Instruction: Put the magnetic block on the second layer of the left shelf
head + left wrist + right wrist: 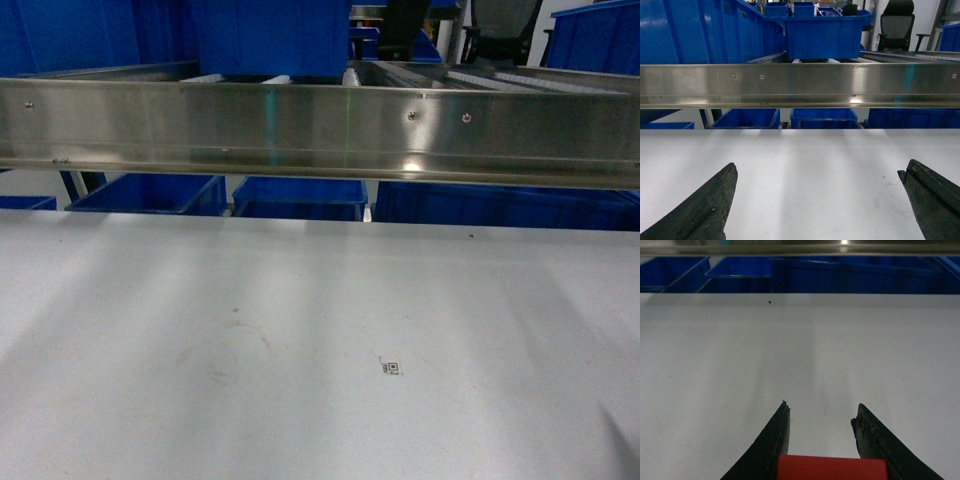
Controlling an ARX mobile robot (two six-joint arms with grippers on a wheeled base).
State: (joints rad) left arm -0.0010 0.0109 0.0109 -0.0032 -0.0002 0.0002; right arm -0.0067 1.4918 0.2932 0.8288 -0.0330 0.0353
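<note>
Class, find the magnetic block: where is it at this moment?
The magnetic block shows only in the right wrist view, at the bottom edge, clamped between the fingers of the right gripper above the white tabletop.

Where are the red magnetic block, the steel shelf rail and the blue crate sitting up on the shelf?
magnetic block point(832, 467): right wrist view, its top face between the pincer fingers.
steel shelf rail point(320, 130): head view, middle of its front face.
blue crate point(822, 37): left wrist view, its front wall.
</note>
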